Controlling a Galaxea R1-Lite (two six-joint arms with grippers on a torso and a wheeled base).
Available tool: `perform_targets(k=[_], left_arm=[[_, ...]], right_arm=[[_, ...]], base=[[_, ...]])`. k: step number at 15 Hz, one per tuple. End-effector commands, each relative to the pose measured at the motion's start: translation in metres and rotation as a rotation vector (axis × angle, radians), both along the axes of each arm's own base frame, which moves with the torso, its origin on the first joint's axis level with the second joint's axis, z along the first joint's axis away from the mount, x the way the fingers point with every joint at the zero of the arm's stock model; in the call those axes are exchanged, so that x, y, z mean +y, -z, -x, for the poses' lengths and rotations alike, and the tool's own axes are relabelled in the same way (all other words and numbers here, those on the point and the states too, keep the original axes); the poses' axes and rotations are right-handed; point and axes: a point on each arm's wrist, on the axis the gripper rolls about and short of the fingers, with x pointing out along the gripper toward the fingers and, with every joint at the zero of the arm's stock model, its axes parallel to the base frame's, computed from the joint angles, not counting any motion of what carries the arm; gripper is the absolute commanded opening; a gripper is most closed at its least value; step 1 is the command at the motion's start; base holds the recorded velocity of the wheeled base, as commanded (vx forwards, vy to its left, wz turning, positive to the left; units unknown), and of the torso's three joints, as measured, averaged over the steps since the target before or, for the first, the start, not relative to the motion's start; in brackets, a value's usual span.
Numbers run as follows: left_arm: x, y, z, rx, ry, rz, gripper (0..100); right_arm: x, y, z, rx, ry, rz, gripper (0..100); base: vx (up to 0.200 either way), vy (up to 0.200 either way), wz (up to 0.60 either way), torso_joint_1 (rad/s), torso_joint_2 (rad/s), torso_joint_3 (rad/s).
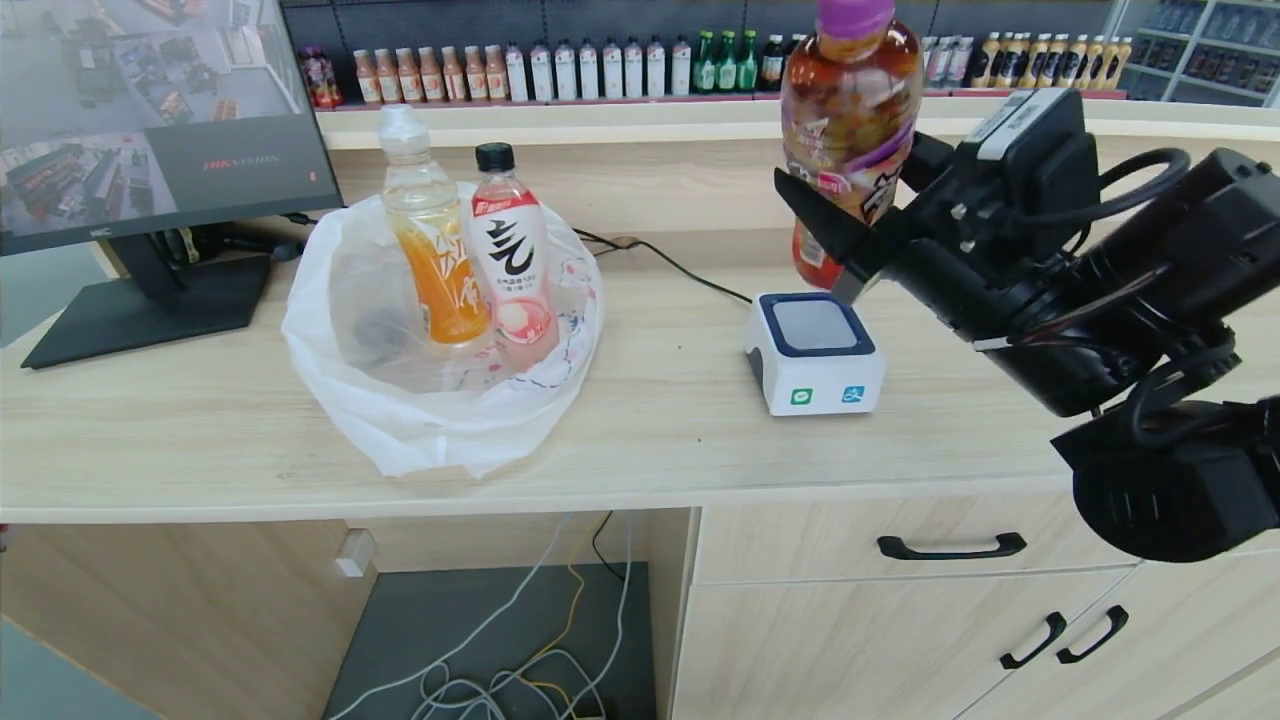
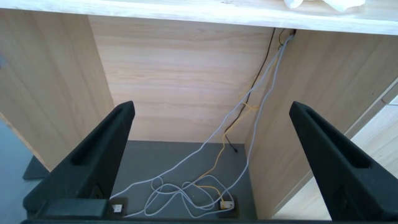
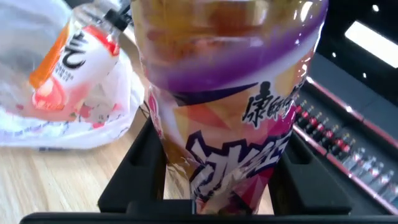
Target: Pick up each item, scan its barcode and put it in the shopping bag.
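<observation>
The right claw is gripping the purple-capped bottle upright, the scanner sitting below it; the left claw is hanging wide open, empty, beneath the surface.

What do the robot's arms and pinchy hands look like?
Mostly black, not colourful. The left end effector has two flat, wedge-shaped fingers, thinner toward the tips. The right end effector has the same black wedges. Behind it the right arm is thick and round like a pipe, with a looping black cable and a boxy block topped by a pale grey strip.
</observation>
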Motion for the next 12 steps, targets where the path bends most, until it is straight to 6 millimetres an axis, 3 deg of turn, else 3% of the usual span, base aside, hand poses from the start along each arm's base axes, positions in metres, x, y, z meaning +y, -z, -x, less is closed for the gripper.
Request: perform_targets(k=[1, 8, 12], left_arm=[[0.000, 0.000, 0.000, 0.000, 0.000, 0.000, 100], [0.000, 0.000, 0.000, 0.000, 0.000, 0.000, 100], [0.000, 0.000, 0.000, 0.000, -0.002, 0.000, 100]], right_arm=[[0.007, -0.011, 0.019, 0.011, -0.029, -0.096, 0], [-0.022, 0.011, 0.057, 0.256, 0.008, -0.357, 0], [-0.032, 0.028, 0.068, 0.335, 0.041, -0.373, 0]], base=[[0.000, 0.000, 0.00, 0.000, 0.00, 0.000], [0.000, 0.000, 0.00, 0.000, 0.00, 0.000], [0.000, 0.000, 0.00, 0.000, 0.00, 0.000]])
